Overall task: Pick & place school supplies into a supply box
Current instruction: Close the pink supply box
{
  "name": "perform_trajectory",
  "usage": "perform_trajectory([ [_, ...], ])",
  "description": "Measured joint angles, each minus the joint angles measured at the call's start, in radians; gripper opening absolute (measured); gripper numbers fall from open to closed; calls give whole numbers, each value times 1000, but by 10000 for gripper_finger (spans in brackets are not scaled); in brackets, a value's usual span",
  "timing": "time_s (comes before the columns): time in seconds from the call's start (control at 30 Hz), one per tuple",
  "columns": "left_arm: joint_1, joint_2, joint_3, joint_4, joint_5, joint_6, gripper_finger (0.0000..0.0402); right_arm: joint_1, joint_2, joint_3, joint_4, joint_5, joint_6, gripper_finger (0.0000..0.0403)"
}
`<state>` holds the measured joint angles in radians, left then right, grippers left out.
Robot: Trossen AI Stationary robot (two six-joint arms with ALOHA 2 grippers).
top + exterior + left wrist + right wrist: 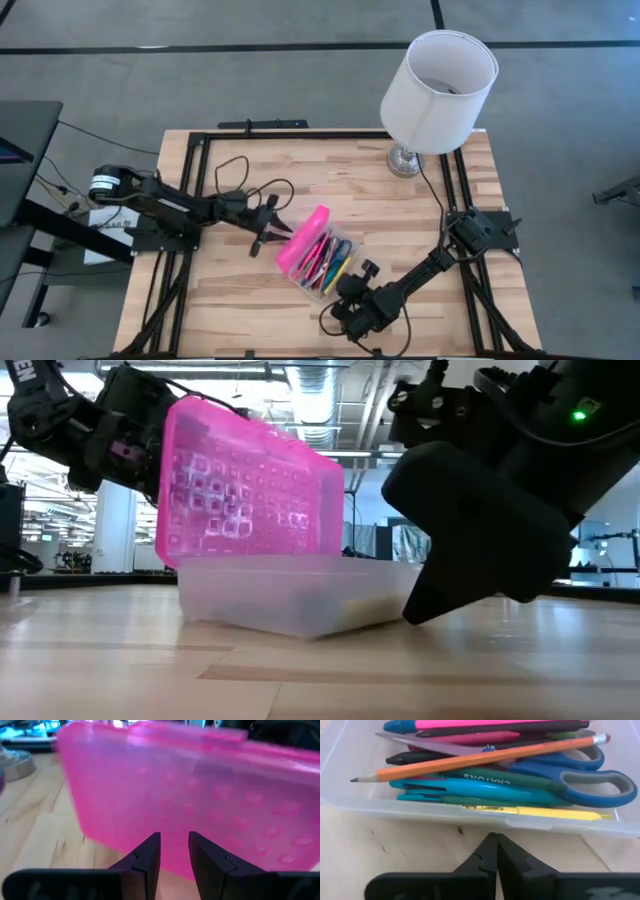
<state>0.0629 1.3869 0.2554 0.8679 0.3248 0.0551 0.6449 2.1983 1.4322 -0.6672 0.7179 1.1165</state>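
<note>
Supply box (350, 795): clear smooth plastic base; lid (245, 485) textured pink plastic; table (240, 300) pale wood.

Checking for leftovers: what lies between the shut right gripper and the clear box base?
Only bare wooden table separates right gripper from clear plastic box base, per the right wrist view.

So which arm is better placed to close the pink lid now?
The left one, probably. Its hand sits right behind the raised pink lid, fingers slightly apart. The right hand is shut, by the clear base on the opposite side.
</note>
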Motion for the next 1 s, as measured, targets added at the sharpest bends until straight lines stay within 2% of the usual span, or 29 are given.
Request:
perform_trajectory([
  [0.7, -19, -1, 1, 7, -19, 0, 96, -15, 0, 0, 43, -9, -78, 0],
  [1.0, -31, -2, 1, 37, 13, 0, 96, -19, 0, 0, 44, -9, -78, 0],
])
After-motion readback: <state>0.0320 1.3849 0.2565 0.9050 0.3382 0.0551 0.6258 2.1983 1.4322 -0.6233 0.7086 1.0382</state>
